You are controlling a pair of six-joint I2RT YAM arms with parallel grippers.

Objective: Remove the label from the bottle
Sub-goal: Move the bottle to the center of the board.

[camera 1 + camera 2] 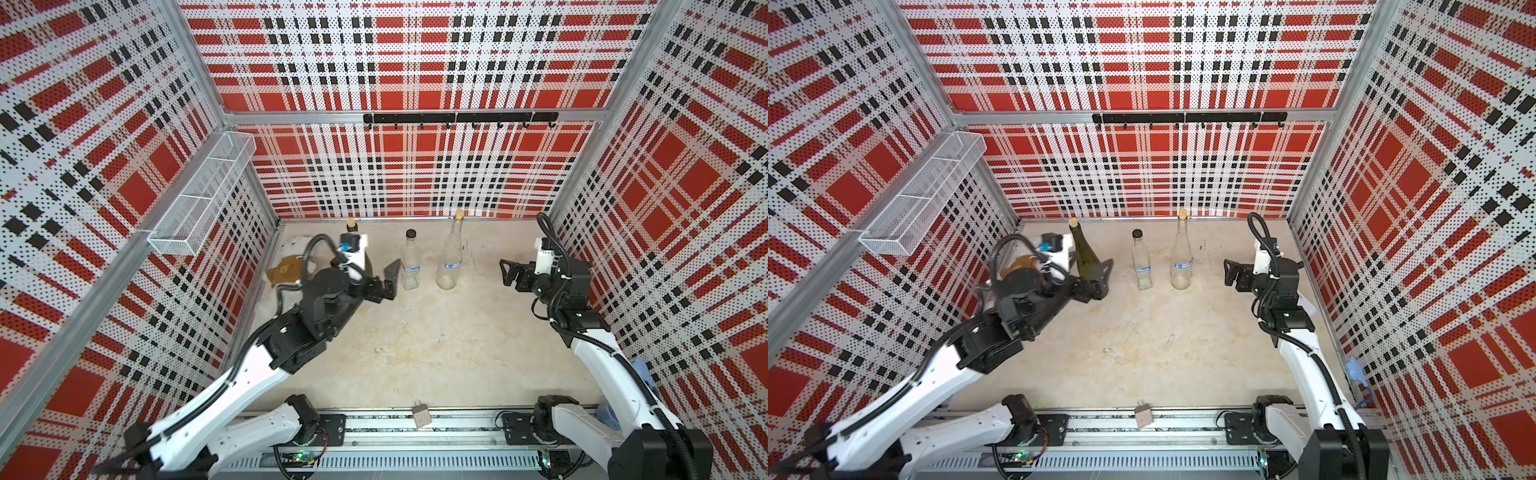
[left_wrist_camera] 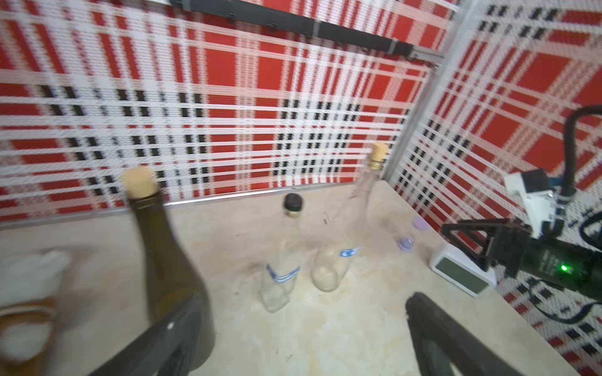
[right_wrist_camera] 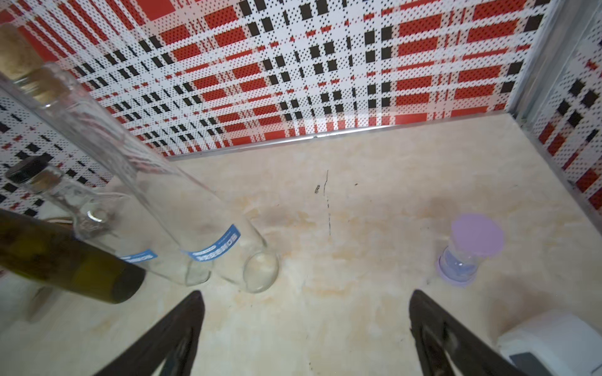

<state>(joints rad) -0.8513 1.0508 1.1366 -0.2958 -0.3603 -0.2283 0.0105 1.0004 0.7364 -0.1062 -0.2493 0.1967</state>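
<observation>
- While the left gripper (image 1: 390,280) and right gripper (image 1: 508,272) hung with jaws spread wide and empty, a corked dark green glass bottle (image 1: 1086,257) stood just beside the left one's finger.
- Between them, upright on the beige tabletop (image 1: 415,332), stood a short black-capped clear glass bottle (image 1: 410,262) and a tall corked clear glass bottle (image 1: 451,257), each with a blue label (image 1: 411,269).
- Near the right gripper sat a purple-lidded jar (image 3: 469,250) and a white box (image 3: 553,338).

On table (image 1: 1142,353), upper centre in a top view, row: stout bottle (image 1: 1086,257) left, capped bottle (image 1: 1142,266) middle, tall bottle (image 1: 1181,262) right.
</observation>
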